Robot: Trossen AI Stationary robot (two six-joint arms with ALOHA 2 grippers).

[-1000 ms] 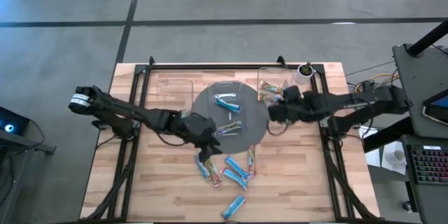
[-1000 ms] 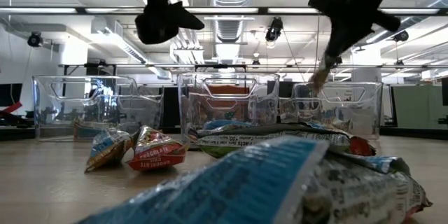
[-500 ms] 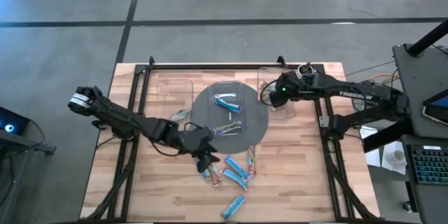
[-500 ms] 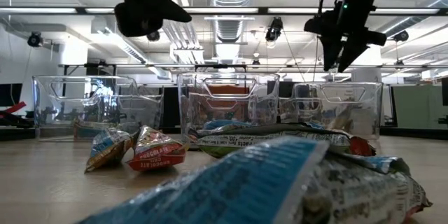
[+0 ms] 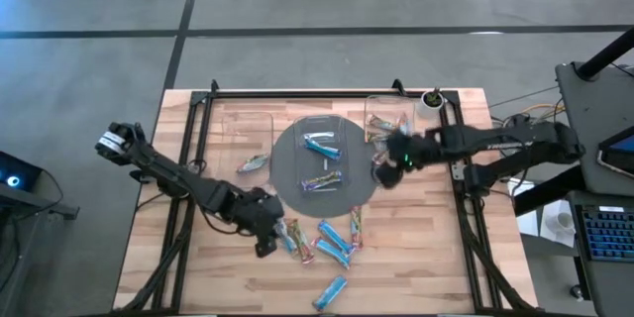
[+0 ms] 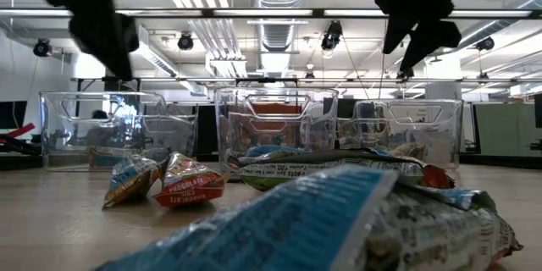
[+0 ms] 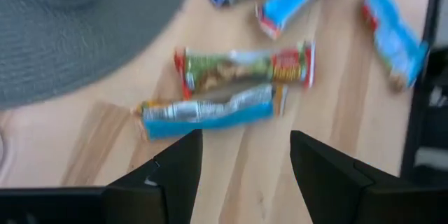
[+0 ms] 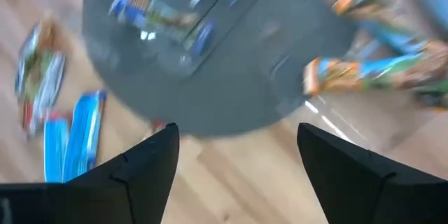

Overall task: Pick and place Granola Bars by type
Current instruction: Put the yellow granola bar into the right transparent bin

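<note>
Several granola bars (image 5: 332, 248) lie loose on the wood near the table's front, one more (image 5: 253, 163) left of the round grey plate (image 5: 297, 154). Two bars (image 5: 319, 145) lie on the plate, and others (image 5: 381, 124) lie in the clear right tray. My left gripper (image 5: 265, 246) hovers open just left of the loose bars; its wrist view has a light-blue bar (image 7: 210, 112) and a green-red one (image 7: 241, 70) ahead of the gripper (image 7: 245, 175). My right gripper (image 5: 381, 173) is open and empty over the plate's right edge (image 8: 231, 63).
Three clear trays stand along the far side: left (image 5: 248, 124), middle (image 5: 322, 119) and right (image 5: 396, 154). A small cup-like thing (image 5: 431, 100) sits at the far right corner. Dark rails run down both table sides. In the low view, bars (image 6: 169, 182) fill the foreground.
My right gripper carried a tan bar toward the far edge over the right tray, opened and let it go, then came back toward the near edge to the plate's right rim. My left gripper has gone toward the near-left, away from the plate, staying open.
</note>
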